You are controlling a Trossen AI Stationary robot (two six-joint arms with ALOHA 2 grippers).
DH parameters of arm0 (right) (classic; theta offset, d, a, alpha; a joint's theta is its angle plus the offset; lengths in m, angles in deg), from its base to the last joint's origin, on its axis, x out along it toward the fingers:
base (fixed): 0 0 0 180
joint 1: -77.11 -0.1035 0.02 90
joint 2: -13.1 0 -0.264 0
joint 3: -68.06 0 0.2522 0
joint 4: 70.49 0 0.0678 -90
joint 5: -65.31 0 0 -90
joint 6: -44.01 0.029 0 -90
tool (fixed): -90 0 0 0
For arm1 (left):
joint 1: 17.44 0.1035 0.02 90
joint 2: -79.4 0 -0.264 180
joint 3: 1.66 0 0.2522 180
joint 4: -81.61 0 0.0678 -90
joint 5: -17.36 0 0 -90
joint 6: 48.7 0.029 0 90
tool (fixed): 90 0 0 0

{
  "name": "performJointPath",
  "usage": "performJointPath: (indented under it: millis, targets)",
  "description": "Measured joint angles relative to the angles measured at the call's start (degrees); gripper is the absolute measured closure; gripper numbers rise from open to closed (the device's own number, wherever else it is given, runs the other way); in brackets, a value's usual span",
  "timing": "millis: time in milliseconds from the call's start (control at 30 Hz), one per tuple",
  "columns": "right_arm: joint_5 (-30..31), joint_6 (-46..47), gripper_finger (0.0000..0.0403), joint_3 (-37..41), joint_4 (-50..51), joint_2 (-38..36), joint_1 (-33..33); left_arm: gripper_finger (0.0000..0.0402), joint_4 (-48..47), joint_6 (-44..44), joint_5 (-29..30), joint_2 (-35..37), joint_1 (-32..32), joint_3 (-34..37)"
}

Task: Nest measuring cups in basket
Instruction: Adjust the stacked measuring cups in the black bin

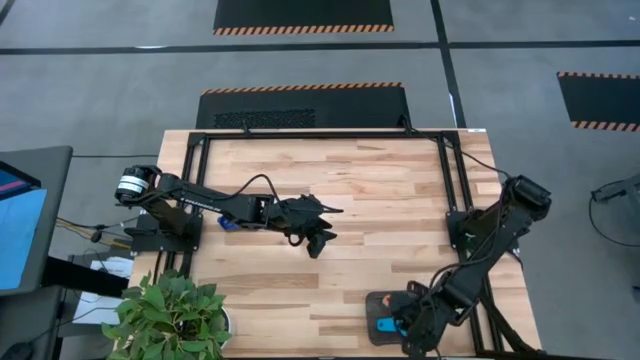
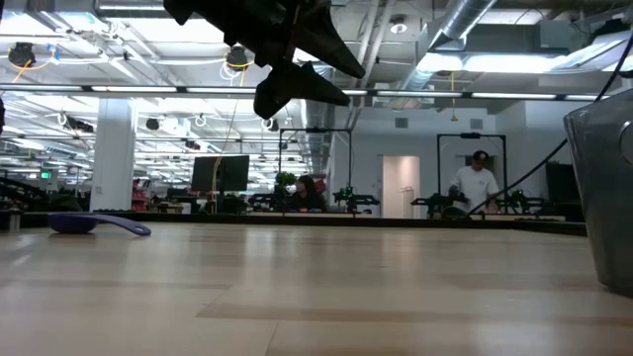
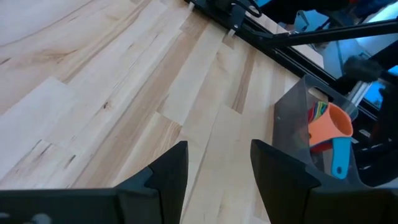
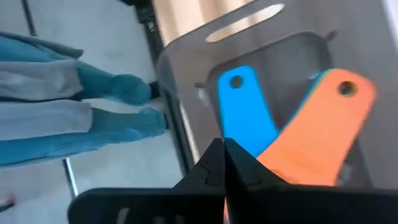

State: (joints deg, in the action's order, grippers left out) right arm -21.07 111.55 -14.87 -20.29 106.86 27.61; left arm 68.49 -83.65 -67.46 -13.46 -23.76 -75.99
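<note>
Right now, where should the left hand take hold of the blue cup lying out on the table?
Probably by its flat handle, from above: the blue cup lies alone on the table, bowl low and round, thin handle sticking out sideways where the open left hand can pinch its edges.

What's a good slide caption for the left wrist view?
Open left gripper above bare wood, basket with orange cup ahead.

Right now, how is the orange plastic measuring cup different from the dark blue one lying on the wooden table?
The orange plastic measuring cup sits inside the dark grey plastic basket with other cups; the dark blue plastic cup lies alone on the wooden table. Both have flat handles.
</note>
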Motion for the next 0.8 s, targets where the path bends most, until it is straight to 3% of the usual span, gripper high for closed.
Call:
performJointPath:
  millis: [233,467,800]
  targets:
    - [-5.73,-1.93,0.0390,-2.51,-2.36,8.33,0.09,0.0239,-0.41,0.02,0.32,0.00,0.05,0.00]
    - [-6.42,-6.40,0.0395,-10.80,1.64,14.86,0.94,0.0239,-1.21,0.04,1.39,0.00,0.05,0.00]
    - [-6.78,-5.58,0.0398,-12.04,5.28,17.83,2.83,0.0239,-1.23,-0.67,1.28,0.00,0.05,0.00]
